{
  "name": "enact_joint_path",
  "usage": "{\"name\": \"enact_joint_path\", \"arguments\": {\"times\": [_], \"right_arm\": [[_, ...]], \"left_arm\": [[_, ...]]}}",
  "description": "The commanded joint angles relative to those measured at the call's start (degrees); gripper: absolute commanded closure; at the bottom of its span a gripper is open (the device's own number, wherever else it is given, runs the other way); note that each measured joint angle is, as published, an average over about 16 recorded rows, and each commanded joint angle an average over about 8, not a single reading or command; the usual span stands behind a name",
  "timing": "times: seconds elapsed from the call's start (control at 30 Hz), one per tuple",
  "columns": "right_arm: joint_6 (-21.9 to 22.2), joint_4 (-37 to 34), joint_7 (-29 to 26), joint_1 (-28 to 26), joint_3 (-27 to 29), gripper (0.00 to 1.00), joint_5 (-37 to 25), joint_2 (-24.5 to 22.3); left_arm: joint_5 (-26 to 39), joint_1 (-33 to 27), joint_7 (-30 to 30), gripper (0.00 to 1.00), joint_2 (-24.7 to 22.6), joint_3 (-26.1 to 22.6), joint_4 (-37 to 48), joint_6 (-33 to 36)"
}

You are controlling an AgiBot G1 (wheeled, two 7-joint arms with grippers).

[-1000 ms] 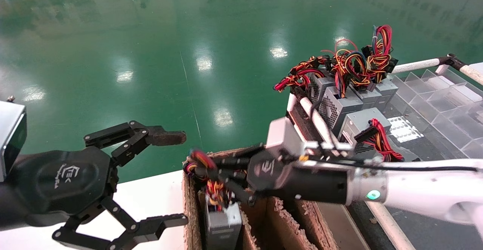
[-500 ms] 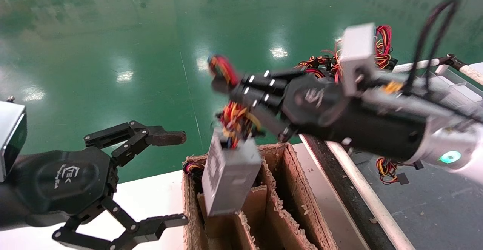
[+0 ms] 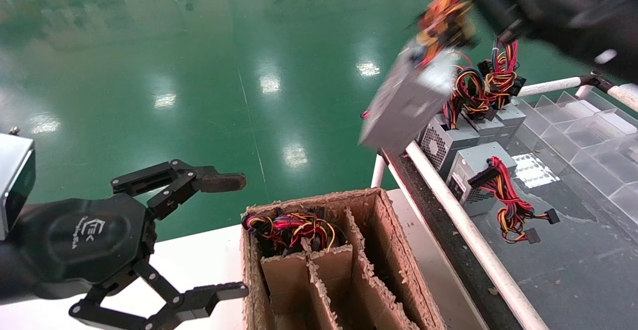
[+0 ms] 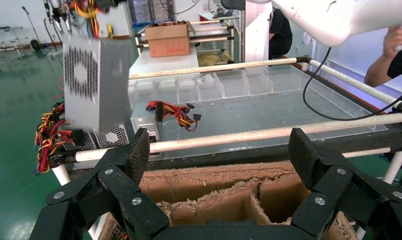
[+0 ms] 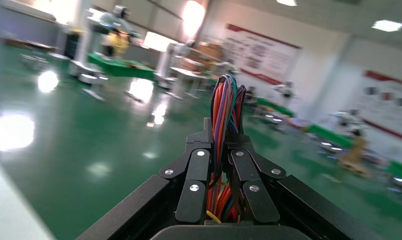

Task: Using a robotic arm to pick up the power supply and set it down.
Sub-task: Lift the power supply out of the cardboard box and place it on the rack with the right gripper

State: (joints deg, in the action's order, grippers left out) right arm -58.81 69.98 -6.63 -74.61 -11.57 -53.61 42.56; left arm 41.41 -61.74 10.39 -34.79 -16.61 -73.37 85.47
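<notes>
You were mid-carry: your right gripper [image 5: 221, 145] was clamped on the wire bundle [image 5: 225, 107], and the power supply [image 3: 406, 101] hung tilted in the air over the rack rail [image 3: 448, 205]. Setting it down called for clearing that rail and the power supplies already parked [image 3: 468, 135] there. Your left gripper [image 3: 199, 235] sat spread wide beside the cardboard box [image 3: 349, 270].
</notes>
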Motion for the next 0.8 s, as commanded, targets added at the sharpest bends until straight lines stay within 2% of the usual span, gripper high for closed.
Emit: {"name": "enact_joint_path", "arguments": {"times": [0.03, 0.37, 0.6, 0.8], "right_arm": [[1.56, -0.05, -0.05, -0.55, 0.89, 1.0, -0.63, -1.5], [4.74, -1.11, 0.95, 1.63, 5.64, 1.0, -1.58, -10.49], [5.74, -2.32, 1.23, 7.26, 9.39, 1.0, -0.63, -16.79], [6.61, -4.58, 2.19, 13.54, 12.65, 1.0, 0.76, -19.91]], "left_arm": [[0.0, 0.0, 0.0, 0.0, 0.0, -0.01, 0.0, 0.0], [-0.03, -0.01, -0.02, 0.0, 0.02, -0.04, 0.0, -0.02], [-0.04, -0.01, -0.03, 0.0, 0.03, -0.06, 0.0, -0.03], [-0.06, -0.02, -0.04, 0.0, 0.04, -0.08, 0.0, -0.04]]}}
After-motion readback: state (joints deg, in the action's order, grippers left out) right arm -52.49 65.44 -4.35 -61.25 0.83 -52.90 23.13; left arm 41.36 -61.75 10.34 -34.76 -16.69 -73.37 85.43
